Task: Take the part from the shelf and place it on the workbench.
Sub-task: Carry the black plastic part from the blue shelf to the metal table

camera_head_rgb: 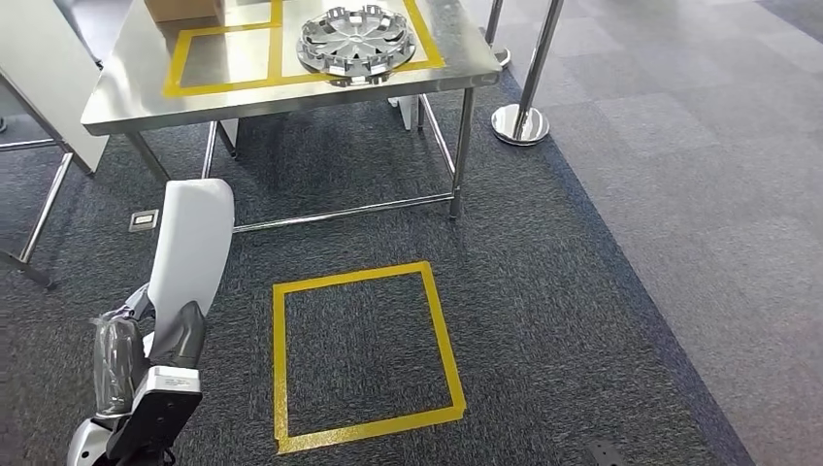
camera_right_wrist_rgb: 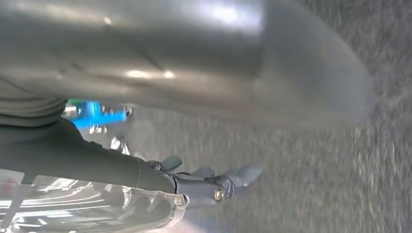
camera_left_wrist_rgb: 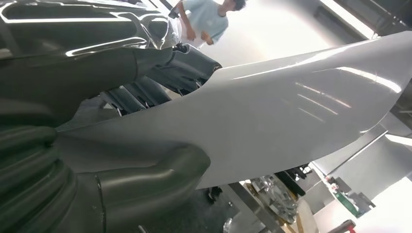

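Ahead of me I see the steel desk (camera_head_rgb: 126, 102) with a silver wheel cover (camera_head_rgb: 355, 42) lying flat inside its yellow tape outline, and a yellow tape square (camera_head_rgb: 364, 354) on the carpet before it. My left robot hand (camera_head_rgb: 180, 335) grips the white curved part (camera_head_rgb: 194, 243), held upright low on my left, well apart from the desk. My right robot hand (camera_right_wrist_rgb: 204, 182) hangs over the carpet, fingers stretched out and holding nothing.

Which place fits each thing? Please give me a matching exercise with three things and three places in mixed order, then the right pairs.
Things:
1. silver wheel cover
2. white panel
3. chrome post base

Places:
A. on the grey floor, to the right of the steel table
B. held in the left hand
C. on the steel table, inside a yellow tape outline

Pairs: 1-C, 2-B, 3-A
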